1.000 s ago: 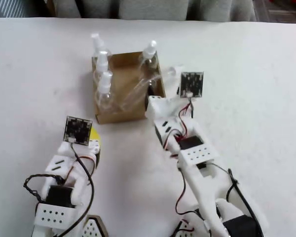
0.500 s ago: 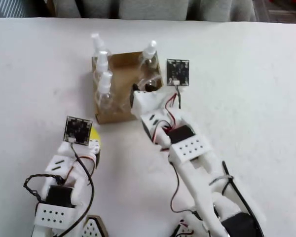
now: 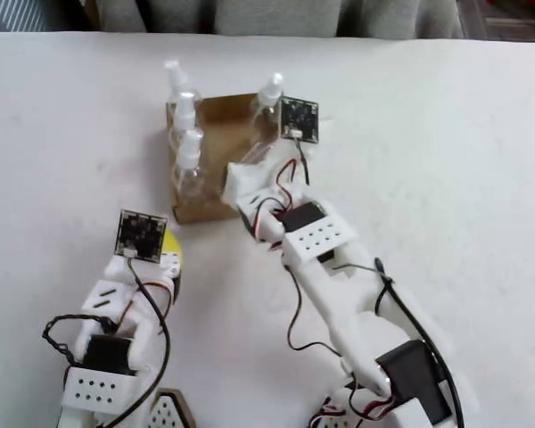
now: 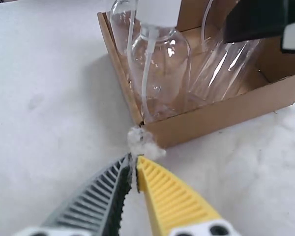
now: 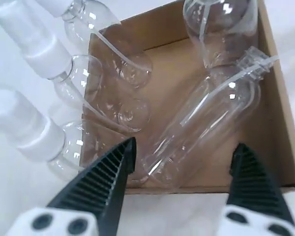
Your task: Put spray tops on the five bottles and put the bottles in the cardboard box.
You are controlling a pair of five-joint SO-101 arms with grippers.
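**All five look boxed; one lies on its side**

High view: the cardboard box (image 3: 205, 212) sits mid-table on the white table (image 3: 446, 134). A row of three spray bottles (image 3: 186, 147) stands upright against one side wall, and I'd say that was done to leave the floor free. A fourth bottle (image 3: 268, 98) stands in the far corner on the opposite side. My right arm (image 3: 316, 236) reaches over the box's open top. My left arm (image 3: 116, 308) is parked near me, clear of the work.

Left wrist view: the left gripper (image 4: 133, 169) is clenched on no bottle, its black and yellow fingers meeting. It points at the box's near corner, a tuft of white fluff (image 4: 141, 140) caught between its fingertips. One capped bottle stands just inside that corner.

Right wrist view: the right gripper (image 5: 179, 167) hangs above the box with its fingers spread wide, grasping nothing. Between them, below, the fifth bottle (image 5: 206, 118) lies slanted across the box floor, its neck toward the fourth bottle. A dip tube runs inside it, but the neck shows bare threads, so I judge no top is fitted. I judge the task is close to done.
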